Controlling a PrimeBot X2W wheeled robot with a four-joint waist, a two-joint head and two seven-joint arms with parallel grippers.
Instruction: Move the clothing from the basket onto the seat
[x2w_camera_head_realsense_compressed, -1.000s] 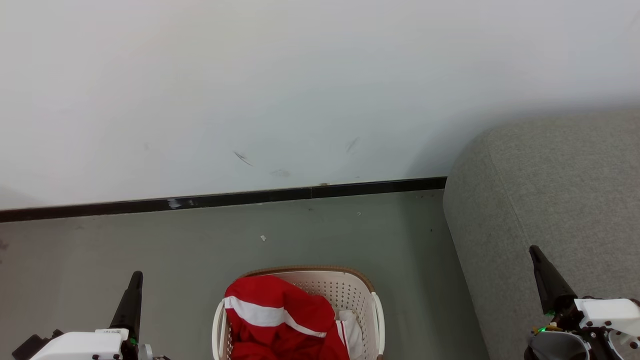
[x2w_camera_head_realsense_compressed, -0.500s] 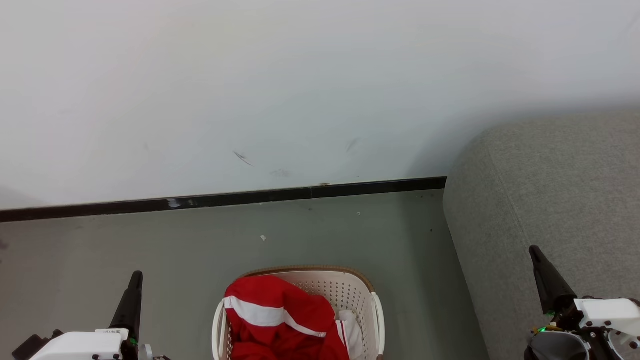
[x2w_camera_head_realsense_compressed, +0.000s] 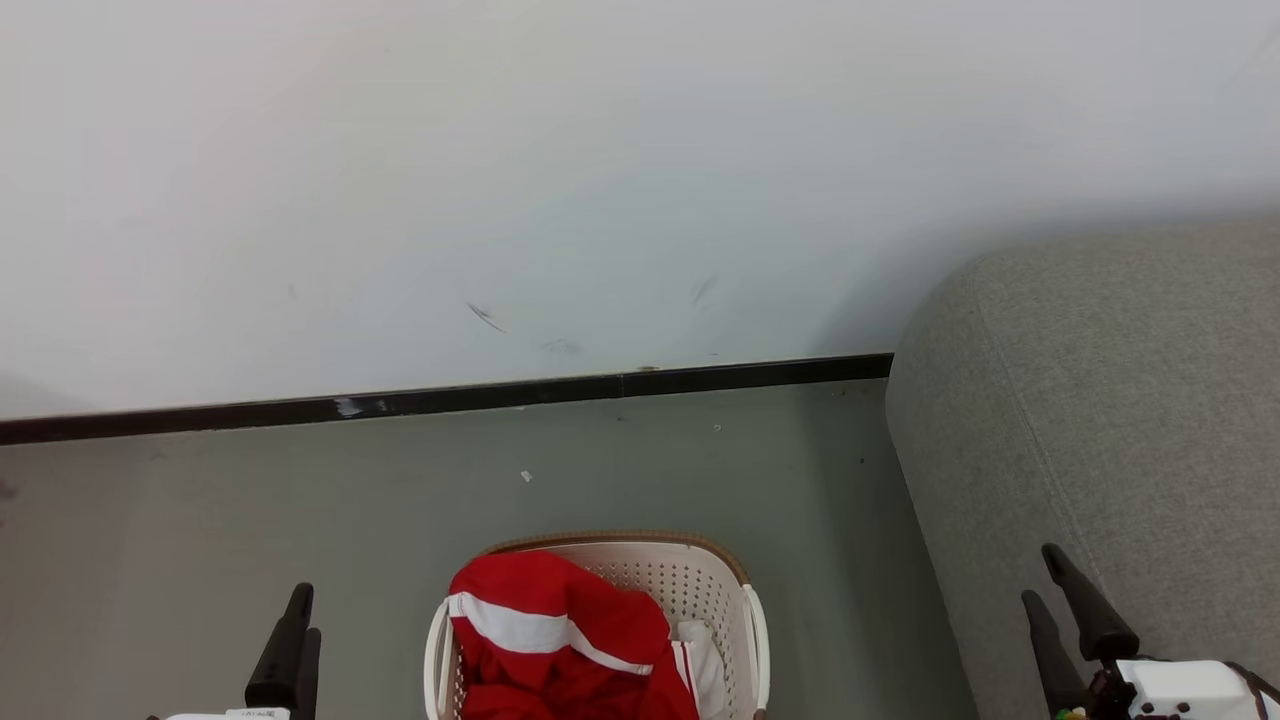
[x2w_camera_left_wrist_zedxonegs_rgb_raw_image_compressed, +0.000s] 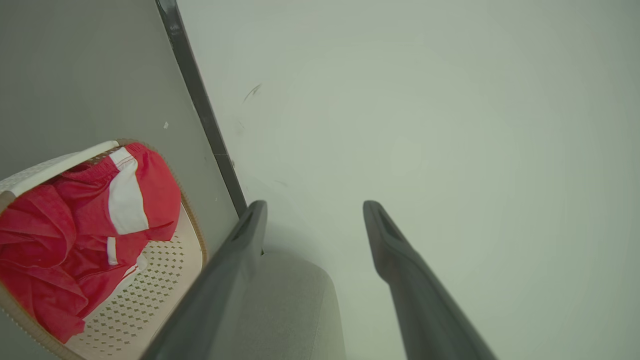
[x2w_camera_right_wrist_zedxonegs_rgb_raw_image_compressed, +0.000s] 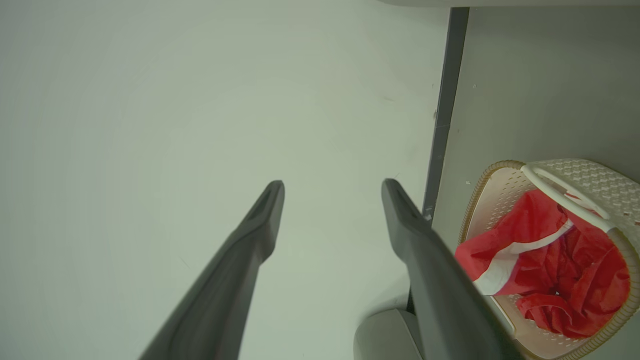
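Clothing (x2w_camera_head_realsense_compressed: 560, 640), bright red with a white stripe, lies bunched up inside the basket (x2w_camera_head_realsense_compressed: 690, 590). It fills the left side of the basket and pokes up over the rim. A bit of white cloth shows just beside it on the right.

The basket is cream white with lots of little holes and a brown rim. It stands on the grey floor (x2w_camera_head_realsense_compressed: 600, 470), at the bottom middle of the head view. The seat (x2w_camera_head_realsense_compressed: 1120, 400), a big grey sofa, is on the right, near the basket with a strip of floor between them.

The left gripper (x2w_camera_left_wrist_zedxonegs_rgb_raw_image_compressed: 315, 207) is low on the left, apart from the basket. Its two dark fingers are spread wide and hold nothing. The right gripper (x2w_camera_right_wrist_zedxonegs_rgb_raw_image_compressed: 332, 185) is low on the right, in front of the sofa. Its fingers are spread wide too, and they are empty.

Behind it all is a white wall (x2w_camera_head_realsense_compressed: 600, 150) with a few small dark marks. A black strip (x2w_camera_head_realsense_compressed: 500, 395) runs along the bottom of the wall.
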